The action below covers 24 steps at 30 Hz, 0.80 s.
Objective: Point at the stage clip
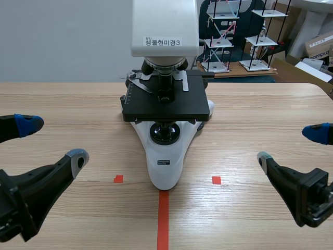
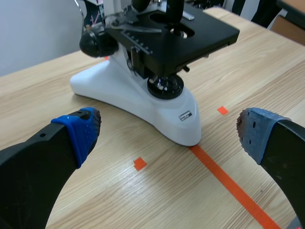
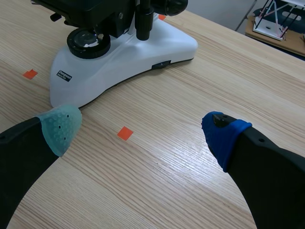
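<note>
**Scene view.** A white microscope (image 1: 165,172) stands mid-table on the wooden table (image 1: 260,114). The rounded front of its base sits at the head of an orange-red tape line (image 1: 163,219), with two tape squares (image 1: 118,179) flanking it. The black stage (image 1: 166,108) carries the stage clip (image 1: 137,82), a thin silver arm on the far left part of the stage, just beside the objective. The left gripper (image 1: 53,141) lies low at the left and the right gripper (image 1: 289,146) low at the right. Each has its fingers spread wide with nothing between them, and each is well apart from the microscope.

**Left wrist view.** The left gripper (image 2: 169,133) is spread, with one blue pad (image 2: 81,129) to either side. The microscope's base lies ahead of it, its front end in line with the gap between the fingers. The stage clip (image 2: 142,29) shows as a slim metal strip on top of the stage, near the black focus knob (image 2: 93,43). It is far from both fingertips.

**Right wrist view.** The right gripper (image 3: 140,131) is likewise spread, showing a grey-green pad (image 3: 59,126) and a blue one. One tape square lies on the bare wood between the fingers. The microscope's base stands ahead, nearer the grey-green finger, with the round light port (image 3: 86,42) under the stage's edge.
</note>
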Each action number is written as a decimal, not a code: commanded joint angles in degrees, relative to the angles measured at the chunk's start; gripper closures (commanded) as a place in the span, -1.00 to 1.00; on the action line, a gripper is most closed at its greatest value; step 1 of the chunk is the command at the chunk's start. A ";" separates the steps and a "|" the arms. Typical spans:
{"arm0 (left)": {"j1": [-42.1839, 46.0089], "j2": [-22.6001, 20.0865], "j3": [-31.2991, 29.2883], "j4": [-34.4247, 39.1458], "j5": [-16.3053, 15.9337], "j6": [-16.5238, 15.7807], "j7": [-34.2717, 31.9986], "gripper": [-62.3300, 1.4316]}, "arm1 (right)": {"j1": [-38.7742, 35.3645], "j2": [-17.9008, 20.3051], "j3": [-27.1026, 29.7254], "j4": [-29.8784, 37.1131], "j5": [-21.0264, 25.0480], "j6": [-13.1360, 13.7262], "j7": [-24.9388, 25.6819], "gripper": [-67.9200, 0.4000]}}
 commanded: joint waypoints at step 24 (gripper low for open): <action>0.26 0.28 0.09 0.98 -0.37 -0.09 -2.34 -0.94 | 0.66 0.00 -0.26 0.48 0.37 -0.02 0.85 -0.63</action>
